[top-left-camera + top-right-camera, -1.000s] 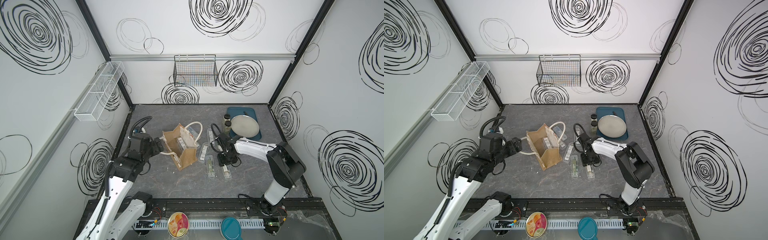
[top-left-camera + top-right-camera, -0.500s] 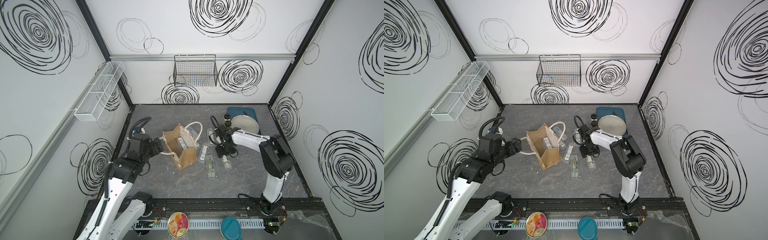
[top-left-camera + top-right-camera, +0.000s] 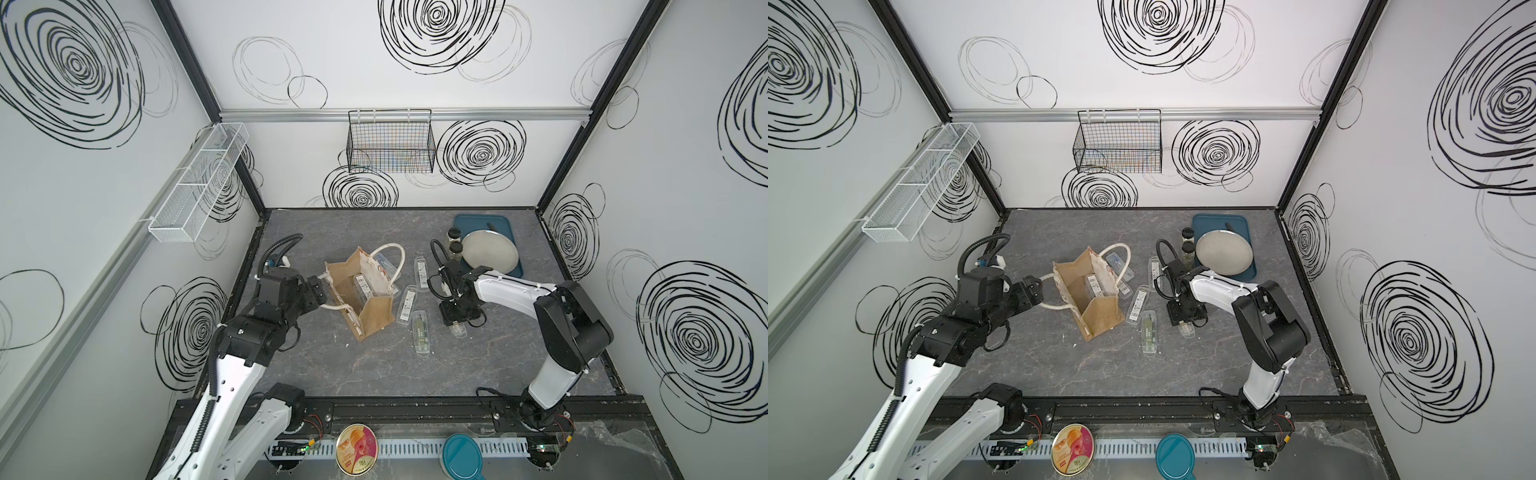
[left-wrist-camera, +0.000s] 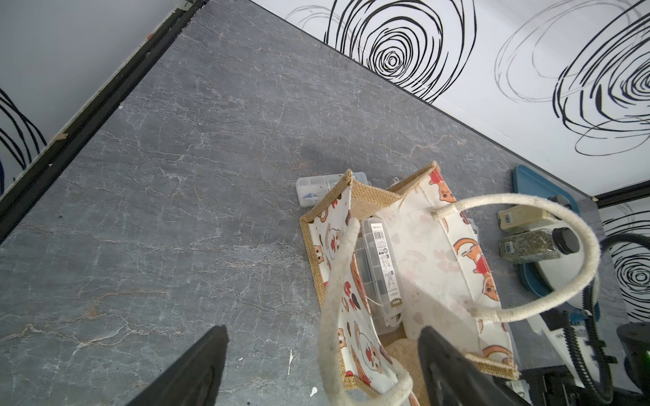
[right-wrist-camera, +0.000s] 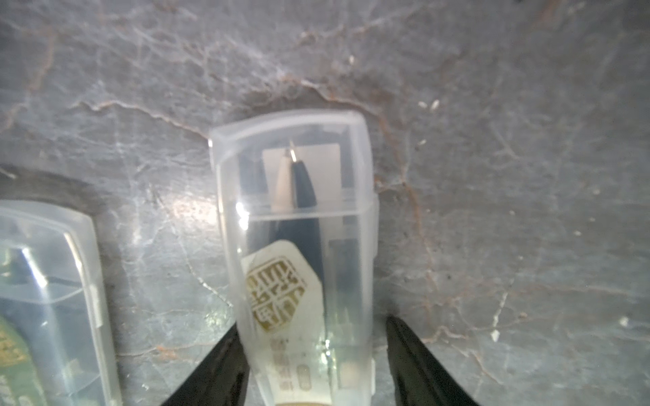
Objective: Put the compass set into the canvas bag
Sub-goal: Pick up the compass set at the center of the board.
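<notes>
Left fingers (image 4: 197,372) spread wide, right fingers (image 5: 418,362) parted, pointing down

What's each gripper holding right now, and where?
Nothing is gripped. The right gripper straddles the clear compass case, jaws open, a gap on one side. The left gripper is open around the bag's rope handle.

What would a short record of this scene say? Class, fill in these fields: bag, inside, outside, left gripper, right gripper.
bag: canvas bag standing on the table, mouth open
inside: one compass set
outside: several loose sets lying flat beside the bag
left gripper: jaws open, one on either side of a rope handle
right gripper: jaws open, straddling a clear case that lies on the table
</notes>
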You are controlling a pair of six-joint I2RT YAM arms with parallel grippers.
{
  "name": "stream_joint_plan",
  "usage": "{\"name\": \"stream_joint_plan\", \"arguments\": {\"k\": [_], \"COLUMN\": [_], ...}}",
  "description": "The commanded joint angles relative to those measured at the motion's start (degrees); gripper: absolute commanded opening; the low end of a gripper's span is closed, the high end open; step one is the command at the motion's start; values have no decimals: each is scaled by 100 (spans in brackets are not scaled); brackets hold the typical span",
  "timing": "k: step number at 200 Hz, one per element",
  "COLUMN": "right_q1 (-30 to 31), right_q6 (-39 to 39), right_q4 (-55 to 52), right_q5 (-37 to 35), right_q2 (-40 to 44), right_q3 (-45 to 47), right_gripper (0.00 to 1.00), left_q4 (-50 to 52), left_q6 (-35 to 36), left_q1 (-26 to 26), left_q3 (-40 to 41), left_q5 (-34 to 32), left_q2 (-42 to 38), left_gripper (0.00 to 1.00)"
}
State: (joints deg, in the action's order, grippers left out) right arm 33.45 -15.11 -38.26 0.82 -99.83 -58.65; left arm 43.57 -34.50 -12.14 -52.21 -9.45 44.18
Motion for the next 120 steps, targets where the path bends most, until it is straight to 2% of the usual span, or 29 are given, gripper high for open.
{"name": "stream_joint_plan", "arguments": {"k": [1, 42, 65, 92, 120], "right_q1": [-25, -32, -136, -568, -604], "right_q6": [-18, 19, 2, -49, 52], "right_q4": [60, -111, -359, -540, -1062], "right_q5": [243, 138, -34, 64, -152], "right_q2": [-224, -92, 323, 1148, 1555], "right_q3": [88, -102, -217, -356, -1263], "right_gripper": [59, 46, 44, 43, 43], "left_q4": [-86, -61, 49, 301, 323], "left_q6": [0, -22, 84, 326, 393], "left_q1": [41, 45, 39, 30, 36], "left_q3": [34, 31, -110, -491, -618], "left_q5": [-30, -51, -222, -593, -552], "left_q2": [-68, -129, -104, -88, 8], "left_gripper": [88, 88, 88, 88, 88]}}
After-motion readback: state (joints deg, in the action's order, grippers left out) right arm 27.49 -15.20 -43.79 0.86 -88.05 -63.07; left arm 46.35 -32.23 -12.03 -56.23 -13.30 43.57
